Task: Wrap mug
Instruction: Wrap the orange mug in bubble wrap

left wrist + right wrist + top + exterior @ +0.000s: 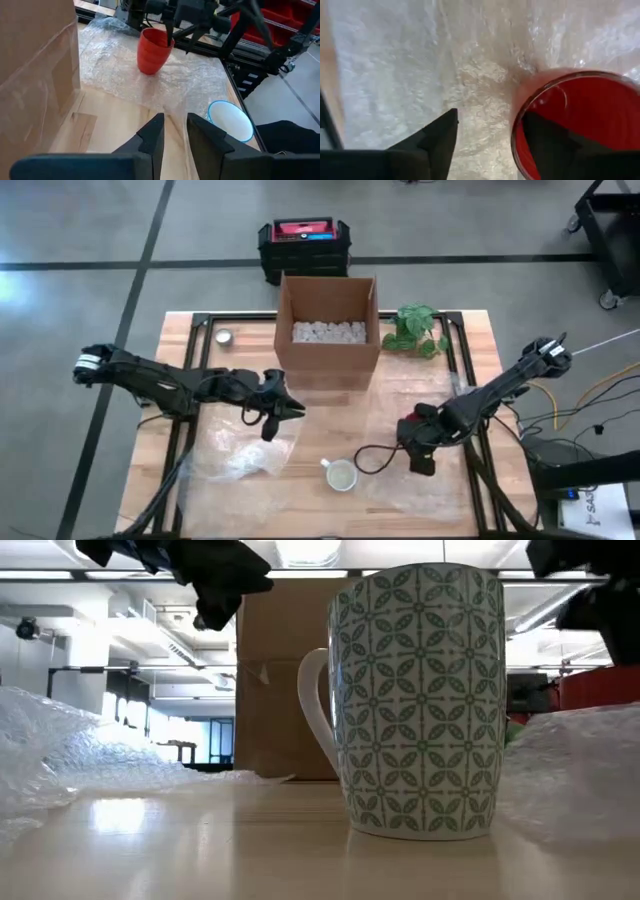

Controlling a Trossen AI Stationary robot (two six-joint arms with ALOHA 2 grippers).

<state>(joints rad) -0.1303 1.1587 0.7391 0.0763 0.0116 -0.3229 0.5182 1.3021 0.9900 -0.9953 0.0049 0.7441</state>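
Note:
A red mug [151, 51] stands upright on a sheet of bubble wrap [440, 470] at the table's right. My right gripper [490, 137] is open above it, pointing down. One finger [550, 142] is inside the mug and the other [437, 137] is outside, well off the wall. A white mug with a green pattern [341, 475] rests on its base on bare wood near the front edge. My left gripper [288, 408] hovers left of centre with a narrow gap between its fingers, holding nothing. My right gripper reaches down over the red mug's rim [516, 120]. Its inner finger is close to the inside of the wall; I cannot tell whether it touches. The outer finger is clear of the mug.
A second, crumpled sheet of bubble wrap [245, 458] lies at the front left. An open cardboard box [328, 320] with white filler stands at the back centre, a plant [415, 330] to its right and a small tin [224, 336] to its left. A black and red case [305, 240] sits on the floor behind the table.

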